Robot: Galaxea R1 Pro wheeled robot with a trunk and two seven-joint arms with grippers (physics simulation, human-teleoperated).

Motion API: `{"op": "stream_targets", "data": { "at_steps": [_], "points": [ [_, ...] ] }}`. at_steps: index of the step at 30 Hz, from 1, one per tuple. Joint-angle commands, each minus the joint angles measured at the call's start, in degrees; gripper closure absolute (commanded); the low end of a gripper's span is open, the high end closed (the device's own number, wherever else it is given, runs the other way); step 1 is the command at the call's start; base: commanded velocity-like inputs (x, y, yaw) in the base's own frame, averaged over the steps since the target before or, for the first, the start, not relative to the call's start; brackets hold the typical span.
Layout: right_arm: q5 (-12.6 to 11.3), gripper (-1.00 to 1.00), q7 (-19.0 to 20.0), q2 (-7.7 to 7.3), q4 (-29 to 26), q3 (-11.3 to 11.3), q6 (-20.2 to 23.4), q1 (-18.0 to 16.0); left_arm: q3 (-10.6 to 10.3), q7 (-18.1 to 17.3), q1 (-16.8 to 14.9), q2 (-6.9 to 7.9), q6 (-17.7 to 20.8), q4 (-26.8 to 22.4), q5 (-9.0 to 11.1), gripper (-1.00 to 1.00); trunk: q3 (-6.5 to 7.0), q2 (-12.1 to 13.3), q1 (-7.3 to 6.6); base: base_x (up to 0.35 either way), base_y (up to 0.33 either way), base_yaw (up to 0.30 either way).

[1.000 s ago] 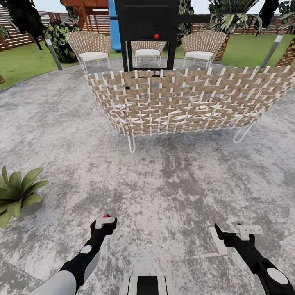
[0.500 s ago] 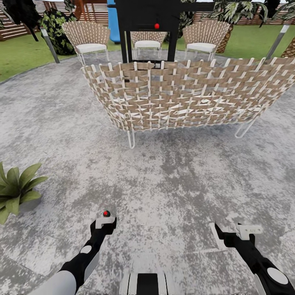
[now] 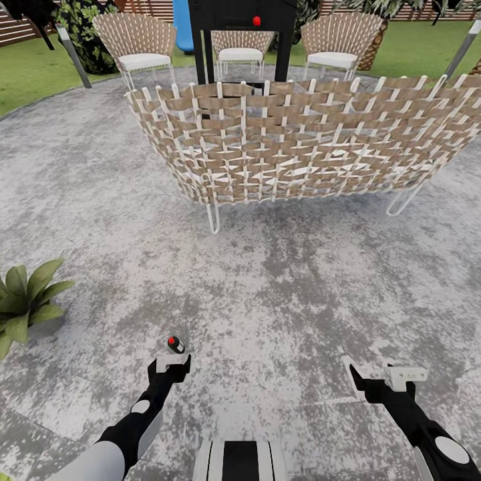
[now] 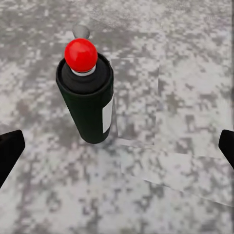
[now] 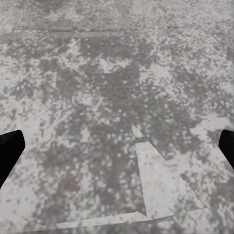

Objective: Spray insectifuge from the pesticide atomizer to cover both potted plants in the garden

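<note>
You have not picked up the pesticide atomizer (image 4: 87, 95) yet: it stands upright and alone on the grey patio (image 3: 280, 287), so the grasp and all of the spraying are still ahead of you, as far as this moment shows. Seen from the left wrist, it is a dark green, almost black can with a strip of white down one side, a pale collar and a round red cap on top, rather than a mostly white body. From the head camera it is a small dark thing with a red dot, standing just ahead of your left gripper (image 3: 172, 364) and not touching it. That gripper is released, its dark fingertips (image 4: 9, 148) spread wide to either side with the atomizer between and beyond them. Your right gripper (image 3: 394, 375) is likewise spread and holds nothing; it hangs over bare paving, well apart from the atomizer. One potted plant (image 3: 27, 304), a low rosette of pointed green leaves, sits on the patio off to the left of the atomizer. Far beyond the atomizer stands a woven sofa (image 3: 300, 143), with wicker chairs (image 3: 137, 47) and lawn (image 3: 33, 77) behind it.
</note>
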Motion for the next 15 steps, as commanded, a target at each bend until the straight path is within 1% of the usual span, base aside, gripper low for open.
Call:
{"op": "stream_targets", "data": {
  "at_steps": [1,3,5,6,10,13,15],
  "points": [
    [0.04,-1.0,0.34,0.02,-0.05,-0.09,0.31,-0.02,-0.13,-0.02,-0.03,-0.01,-0.18,0.04,0.33,-1.0,-0.04,-0.01,-0.01,0.0,0.0,0.0],
    [0.07,-1.0,0.34,0.0,-0.08,-0.08,0.34,-0.02,-0.09,0.01,-0.03,0.05,-0.18,0.02,0.38,-1.0,-0.04,-0.01,-0.01,0.014,0.0,0.0],
    [0.08,-1.0,0.34,0.01,-0.09,-0.08,0.37,-0.02,-0.07,0.04,-0.03,0.09,-0.18,0.02,0.4,-1.0,-0.04,-0.01,-0.01,0.18,0.043,0.0],
    [0.01,-1.0,0.27,0.34,-0.09,-0.16,0.36,-0.02,-0.27,0.04,0.22,-0.06,-0.51,-0.32,0.43,-1.0,-0.04,-0.01,-0.01,0.0,0.0,0.0],
    [0.01,-1.0,0.27,0.44,-0.09,-0.16,0.37,-0.02,-0.43,0.01,0.25,-0.09,-1.79,-0.41,0.41,-1.0,-0.04,-0.01,-0.01,0.0,0.0,0.0],
    [0.01,-1.0,0.27,1.22,-0.09,-0.19,0.42,-0.02,-0.53,0.04,0.36,-0.13,-2.06,-0.42,0.41,-1.0,-0.04,-0.01,-0.01,0.03,0.0,0.0],
    [0.01,-1.0,0.3,1.55,-0.09,-0.17,0.41,-0.02,-0.54,0.05,0.39,-0.15,-2.14,-0.42,0.41,-1.0,-0.04,-0.01,-0.01,0.127,0.0,0.0]
  ]
}}
